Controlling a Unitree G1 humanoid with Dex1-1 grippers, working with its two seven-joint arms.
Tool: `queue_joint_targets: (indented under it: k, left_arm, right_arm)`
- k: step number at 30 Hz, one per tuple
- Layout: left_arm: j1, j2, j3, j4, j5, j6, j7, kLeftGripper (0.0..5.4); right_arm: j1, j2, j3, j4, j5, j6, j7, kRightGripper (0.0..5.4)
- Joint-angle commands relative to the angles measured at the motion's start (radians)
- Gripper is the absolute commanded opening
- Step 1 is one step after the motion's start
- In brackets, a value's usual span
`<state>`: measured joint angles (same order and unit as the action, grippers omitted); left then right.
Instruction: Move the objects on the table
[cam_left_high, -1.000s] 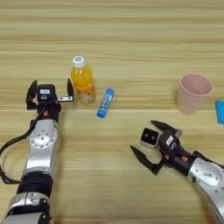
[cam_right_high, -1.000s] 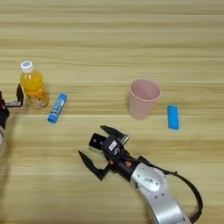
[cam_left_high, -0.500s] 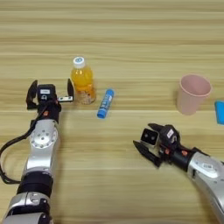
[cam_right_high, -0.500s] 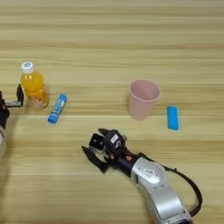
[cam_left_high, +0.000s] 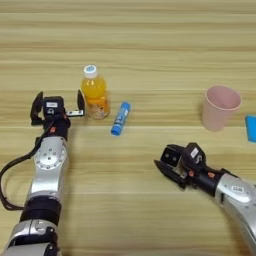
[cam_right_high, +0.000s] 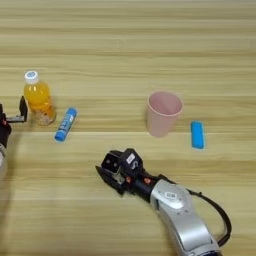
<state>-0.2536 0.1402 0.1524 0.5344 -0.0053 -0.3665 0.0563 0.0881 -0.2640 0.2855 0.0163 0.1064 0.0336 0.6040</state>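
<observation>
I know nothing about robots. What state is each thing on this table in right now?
orange-drink bottle: upright, capped
blue-and-white tube: lying flat
pink cup: upright, mouth up
blue block: lying flat
left gripper: open, beside bottle
right gripper: shut on black cube

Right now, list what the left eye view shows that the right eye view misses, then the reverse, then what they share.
Left eye view only: the whole left gripper, jaws open, beside the orange-drink bottle, with its arm running down the left edge.

Right eye view only: the whole small blue block right of the pink cup; the other view cuts it at the edge.

Both: the bottle, the blue-and-white tube, the cup, the right gripper low on the table.
</observation>
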Motion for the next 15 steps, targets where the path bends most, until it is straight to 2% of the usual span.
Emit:
queue_joint_targets:
  k: [1,4,13,15]
  left_arm:
    - [0.002,0.002,-0.003,0.003,0.008,0.006,0.004,5.4]
    - [0.002,0.002,-0.004,0.003,0.009,0.006,0.004,5.4]
    - [0.002,0.003,-0.005,0.008,0.011,0.007,0.005,5.4]
    - [0.001,0.003,-0.005,0.009,0.012,0.008,0.005,5.4]
  right_arm:
    - [0.04,-0.018,0.011,0.017,-0.01,0.003,0.016,2.82]
    - [0.052,-0.011,-0.011,-0.034,0.012,-0.046,0.013,2.79]
    - [0.092,0.021,-0.101,-0.224,0.165,-0.133,0.017,2.47]
    - [0.096,0.027,-0.12,-0.256,0.183,-0.151,0.005,2.47]
